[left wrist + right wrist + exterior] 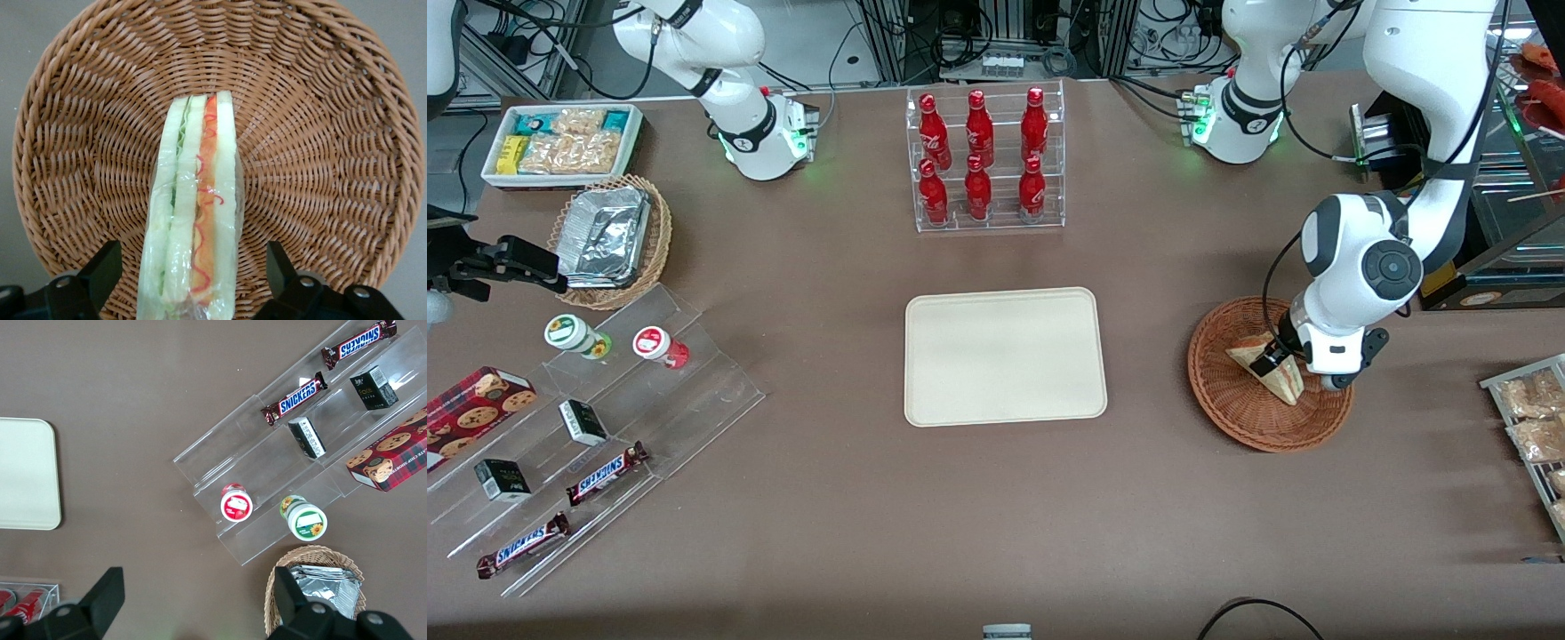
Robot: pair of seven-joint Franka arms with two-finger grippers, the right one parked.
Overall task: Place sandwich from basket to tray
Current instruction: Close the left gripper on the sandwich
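The sandwich (1267,366) (197,213), a wrapped wedge of pale bread with red and green filling, lies in the reddish-brown wicker basket (1227,404) (320,153) toward the working arm's end of the table. My gripper (1282,364) (193,270) hangs low over the basket, open, with one finger (103,267) on each side of the sandwich and a gap between each finger and the bread. The cream tray (1005,356) (27,473) lies bare in the middle of the table, beside the basket.
A clear rack of red bottles (984,160) stands farther from the front camera than the tray. Toward the parked arm's end are a foil container in a lighter basket (609,240), a snack bin (560,142) and an acrylic stand with candy bars (605,471). Packets (1529,418) lie at the working arm's end.
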